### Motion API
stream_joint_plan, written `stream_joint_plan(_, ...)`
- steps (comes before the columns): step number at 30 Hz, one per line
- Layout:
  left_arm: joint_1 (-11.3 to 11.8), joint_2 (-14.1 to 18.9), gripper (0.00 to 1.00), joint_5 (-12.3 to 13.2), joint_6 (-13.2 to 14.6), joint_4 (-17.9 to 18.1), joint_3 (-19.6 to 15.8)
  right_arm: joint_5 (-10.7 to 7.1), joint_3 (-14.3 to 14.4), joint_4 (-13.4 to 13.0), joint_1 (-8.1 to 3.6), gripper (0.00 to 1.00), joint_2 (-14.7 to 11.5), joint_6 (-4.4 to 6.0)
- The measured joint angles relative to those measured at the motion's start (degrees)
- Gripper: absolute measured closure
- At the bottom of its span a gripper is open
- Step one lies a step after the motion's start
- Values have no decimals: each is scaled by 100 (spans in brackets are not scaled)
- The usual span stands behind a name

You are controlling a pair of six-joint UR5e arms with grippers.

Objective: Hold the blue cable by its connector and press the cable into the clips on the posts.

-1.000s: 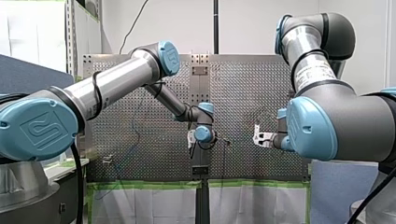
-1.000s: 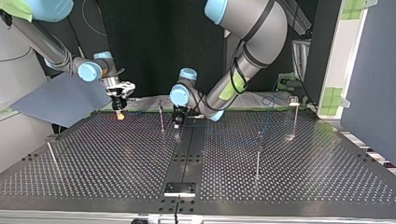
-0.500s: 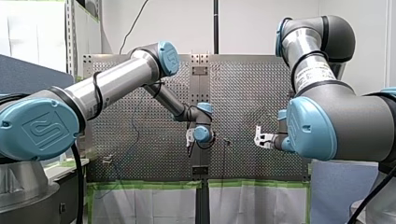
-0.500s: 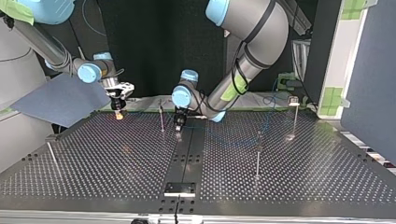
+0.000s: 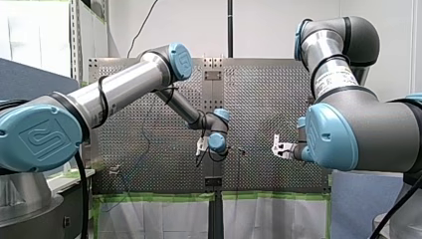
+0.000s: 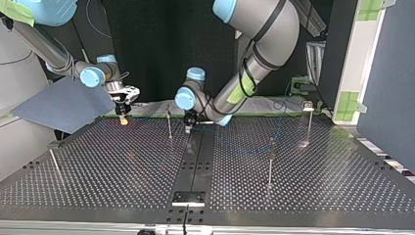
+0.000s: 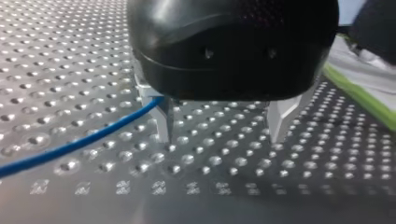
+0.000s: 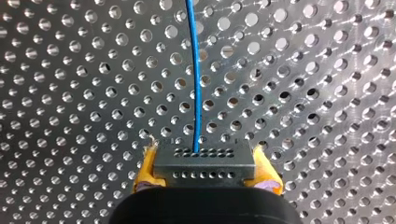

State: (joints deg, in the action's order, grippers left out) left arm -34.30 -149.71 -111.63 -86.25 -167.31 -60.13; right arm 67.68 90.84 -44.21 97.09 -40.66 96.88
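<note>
One blue cable [image 8: 195,84] runs straight ahead from a black connector [image 8: 204,169], across the perforated table [image 8: 70,93]. My right gripper [image 8: 205,161] clamps the connector between its yellow pads [image 8: 145,170]. My left gripper [image 7: 224,126] hangs just above the table, its metal fingers [image 7: 280,119] spread apart and holding nothing; the cable passes beside one finger. In the top view, a thin post [image 6: 169,122] stands near it.

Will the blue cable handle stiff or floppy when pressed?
Probably floppy and light: the thin cable curves beside my left gripper. Short spans likely stay straight, as at the connector. That connector, clamped between the yellow pads of my right gripper, probably won't slip.
</note>
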Motion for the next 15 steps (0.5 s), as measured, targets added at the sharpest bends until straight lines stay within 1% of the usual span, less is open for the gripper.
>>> stream_joint_plan(2,-52,16,0,1,-28,-102,-9,-3,0,41,-10,100,0,0)
stream_joint_plan(6,-216,146,0,16,-176,-313,-91,-11,0,107,-41,100,0,5)
stream_joint_plan(12,-491,412,0,-208,-362,-568,-272,-72,0,124,-79,100,0,45)
stream_joint_plan(15,-583,551,0,-319,-426,-533,-403,-95,0,123,-92,100,0,56)
